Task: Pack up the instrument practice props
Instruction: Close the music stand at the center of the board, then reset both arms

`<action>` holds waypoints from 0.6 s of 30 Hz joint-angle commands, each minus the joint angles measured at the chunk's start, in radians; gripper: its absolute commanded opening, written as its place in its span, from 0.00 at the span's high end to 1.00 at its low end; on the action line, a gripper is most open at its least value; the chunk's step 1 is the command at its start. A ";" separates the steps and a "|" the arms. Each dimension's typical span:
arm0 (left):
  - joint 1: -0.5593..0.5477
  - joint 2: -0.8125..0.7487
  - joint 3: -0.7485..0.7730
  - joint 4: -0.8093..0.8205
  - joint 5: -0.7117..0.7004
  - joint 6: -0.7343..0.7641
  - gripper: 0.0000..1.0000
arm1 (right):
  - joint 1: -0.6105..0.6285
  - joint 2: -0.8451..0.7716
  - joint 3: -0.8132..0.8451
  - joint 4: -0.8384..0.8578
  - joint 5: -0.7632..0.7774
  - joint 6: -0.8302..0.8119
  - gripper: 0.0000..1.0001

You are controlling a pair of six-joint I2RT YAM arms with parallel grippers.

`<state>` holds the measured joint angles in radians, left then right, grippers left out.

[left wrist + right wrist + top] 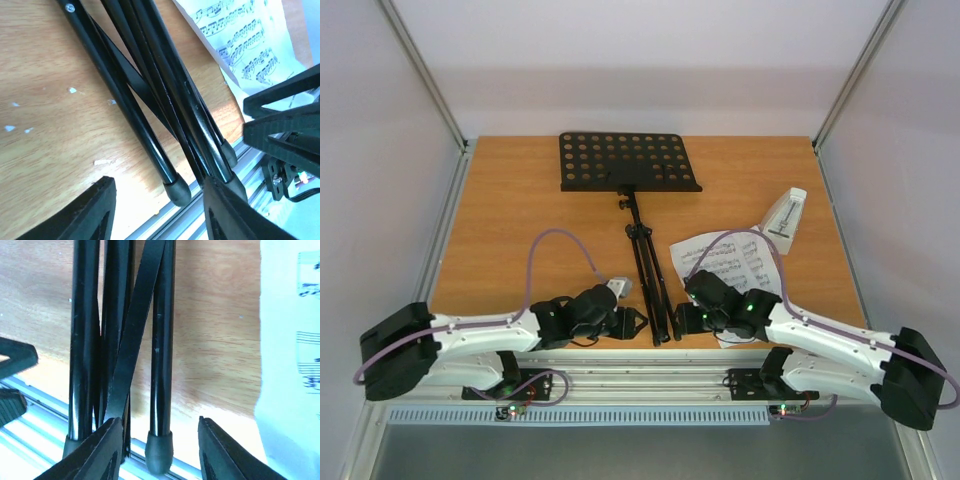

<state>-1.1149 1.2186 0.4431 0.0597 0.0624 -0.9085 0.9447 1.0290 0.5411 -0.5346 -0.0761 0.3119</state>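
Where the two arms meet at the lower centre of the top view, the music stand (628,160) lies stretched along the wooden table (510,210). It is black all over. Its flat desk, pierced with rows of round holes, sits at the upper centre, and a thin pole runs down from it to a bundle of folded legs (652,295). The legs are glossy tubes with rubber caps (177,192), crossed by a flat brace, and the caps reach the table's lower edge by the metal rail (175,222).

The left gripper (632,322) sits just left of the legs. In its wrist view its jaws stand apart: one capped leg lies in the gap (160,182), clear of the left finger (97,212), while the other legs run down beside the right finger. It grips nothing.

The right gripper (686,318) faces it from the other side. Its jaws are also apart, with a single capped leg between them (160,421) and a gap on both sides, so it has no hold.

White pages of sheet music (730,262) lie right of the legs, partly under the right arm. A pale wedge-shaped metronome (785,218) stands at the right, just beyond the pages' upper right corner.
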 commanded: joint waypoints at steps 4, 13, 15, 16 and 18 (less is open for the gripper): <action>0.012 -0.134 0.091 -0.257 -0.117 0.135 0.25 | 0.010 -0.126 0.139 -0.223 0.129 -0.073 0.32; 0.201 -0.012 0.379 -0.380 0.018 0.413 0.02 | -0.063 -0.019 0.325 -0.140 0.194 -0.238 0.02; 0.268 0.038 0.429 -0.378 0.065 0.448 0.02 | -0.133 0.033 0.350 -0.080 0.134 -0.273 0.02; 0.304 0.055 0.451 -0.378 0.086 0.463 0.01 | -0.176 0.057 0.360 -0.055 0.103 -0.289 0.02; 0.380 0.077 0.482 -0.394 0.106 0.511 0.01 | -0.275 0.094 0.372 -0.008 0.052 -0.333 0.02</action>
<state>-0.8436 1.2491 0.8604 -0.3050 0.0868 -0.5339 0.8089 1.0592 0.8783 -0.6529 0.0589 0.0959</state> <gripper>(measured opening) 0.987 0.985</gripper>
